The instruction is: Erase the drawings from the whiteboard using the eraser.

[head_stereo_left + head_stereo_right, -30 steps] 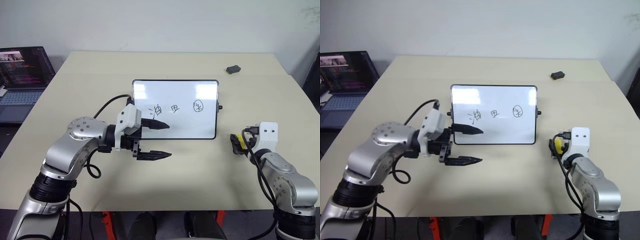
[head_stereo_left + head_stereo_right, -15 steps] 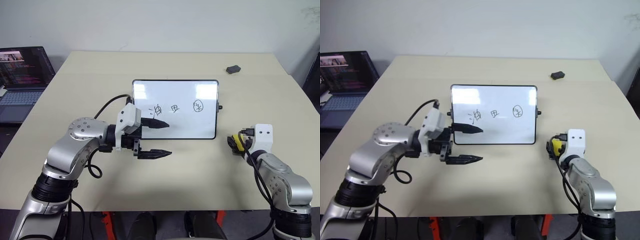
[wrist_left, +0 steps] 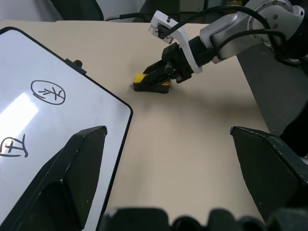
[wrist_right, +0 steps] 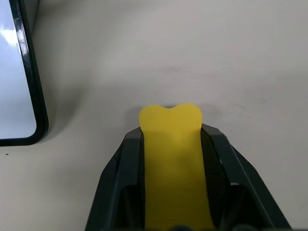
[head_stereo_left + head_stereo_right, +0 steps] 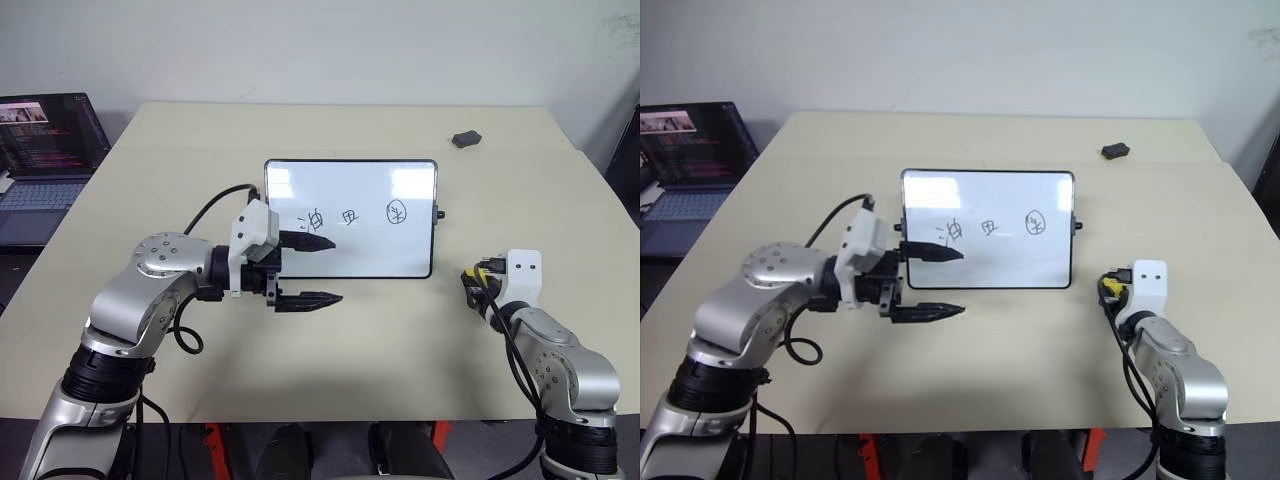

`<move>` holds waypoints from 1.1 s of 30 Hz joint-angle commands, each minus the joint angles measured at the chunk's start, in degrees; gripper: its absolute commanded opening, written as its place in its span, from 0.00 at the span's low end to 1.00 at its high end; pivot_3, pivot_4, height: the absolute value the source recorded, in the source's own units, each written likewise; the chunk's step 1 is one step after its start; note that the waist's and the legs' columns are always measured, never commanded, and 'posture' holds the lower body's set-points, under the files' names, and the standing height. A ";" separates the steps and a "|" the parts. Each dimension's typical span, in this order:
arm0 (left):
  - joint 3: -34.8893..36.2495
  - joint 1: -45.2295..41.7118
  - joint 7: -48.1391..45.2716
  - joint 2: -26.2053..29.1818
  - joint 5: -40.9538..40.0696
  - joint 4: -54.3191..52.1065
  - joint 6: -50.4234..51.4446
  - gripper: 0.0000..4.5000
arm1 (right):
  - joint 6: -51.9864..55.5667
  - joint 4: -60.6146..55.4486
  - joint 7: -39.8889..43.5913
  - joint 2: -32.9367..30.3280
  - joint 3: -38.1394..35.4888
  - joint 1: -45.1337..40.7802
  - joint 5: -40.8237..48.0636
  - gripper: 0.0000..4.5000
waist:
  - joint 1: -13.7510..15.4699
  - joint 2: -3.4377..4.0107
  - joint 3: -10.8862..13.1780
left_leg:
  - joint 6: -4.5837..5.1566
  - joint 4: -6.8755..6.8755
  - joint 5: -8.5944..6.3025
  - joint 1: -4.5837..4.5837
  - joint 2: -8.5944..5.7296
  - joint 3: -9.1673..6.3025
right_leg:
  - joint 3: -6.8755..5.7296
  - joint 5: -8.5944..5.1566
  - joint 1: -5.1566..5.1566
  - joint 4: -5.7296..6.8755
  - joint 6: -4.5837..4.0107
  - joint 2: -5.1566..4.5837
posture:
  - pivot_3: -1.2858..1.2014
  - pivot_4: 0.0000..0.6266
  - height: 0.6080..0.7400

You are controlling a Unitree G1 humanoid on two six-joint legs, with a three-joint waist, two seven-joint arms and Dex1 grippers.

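The eraser (image 4: 172,163) is clamped between the two black fingers of the right gripper (image 3: 161,79), which are closed against its long yellow sides; its rounded end sticks out past the fingertips and its black base appears to rest on the table (image 5: 400,340), just off the right short side of the whiteboard (image 5: 350,190). From the held eraser the board lies to the robot's left and slightly farther away, its near right corner being the closest part. The drawings (image 5: 346,216) are set in a row along the board's long axis, and the circled symbol (image 5: 397,212) is judged the nearest mark to the right arm, so a lift and a leftward carry over the frame is what the wipe seems to call for. The left gripper (image 5: 308,269) is held wide open and empty at the board's near left corner, one finger over the white surface and the other over the table in front of it. The eraser is seen as a small bright yellow oblong, slightly pinched at its tip
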 commanded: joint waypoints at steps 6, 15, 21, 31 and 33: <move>6.01 3.39 10.07 -0.89 -0.11 -3.55 3.48 1.00 | -5.04 -2.70 4.74 -2.02 0.27 0.88 -0.07 0.26 | -0.01 0.00 0.00 | 0.00 0.00 0.00 0.00 0.01 0.00 | 0.00 0.00 0.00 0.00 0.00 -0.01 | 0.52 0.24 1.00; 13.70 10.28 17.93 1.15 0.11 -6.51 5.36 1.00 | -9.48 -5.49 18.13 -12.52 6.92 1.63 0.63 0.26 | 0.04 0.00 0.00 | 0.00 0.01 0.00 0.01 0.01 -0.05 | -0.04 0.00 0.01 0.00 0.00 -0.02 | 0.52 0.24 1.00; 17.62 15.03 22.31 3.91 3.48 -4.97 6.84 1.00 | -17.56 -9.30 27.35 -15.92 12.85 -1.42 0.43 0.26 | -0.17 -0.01 0.01 | 0.00 -0.01 0.00 0.04 0.04 -0.04 | -0.04 0.00 0.00 -0.01 0.00 -0.02 | 0.52 0.24 1.00; 19.64 15.98 20.27 5.80 5.24 0.52 3.76 1.00 | -29.35 4.54 25.93 -3.12 26.19 -18.42 -8.05 0.26 | -0.01 -0.09 0.05 | -0.01 0.01 0.00 0.02 0.03 -0.08 | -0.09 0.01 -0.02 0.01 -0.02 -0.04 | 0.52 0.24 1.00; 19.19 15.26 19.78 5.50 5.75 2.02 2.41 1.00 | -32.66 8.76 25.80 -0.77 28.77 -21.42 -10.86 0.26 | -0.01 -0.09 0.05 | -0.02 0.01 0.00 -0.01 0.03 -0.08 | -0.10 0.01 -0.05 -0.01 -0.02 -0.07 | 0.52 0.24 1.00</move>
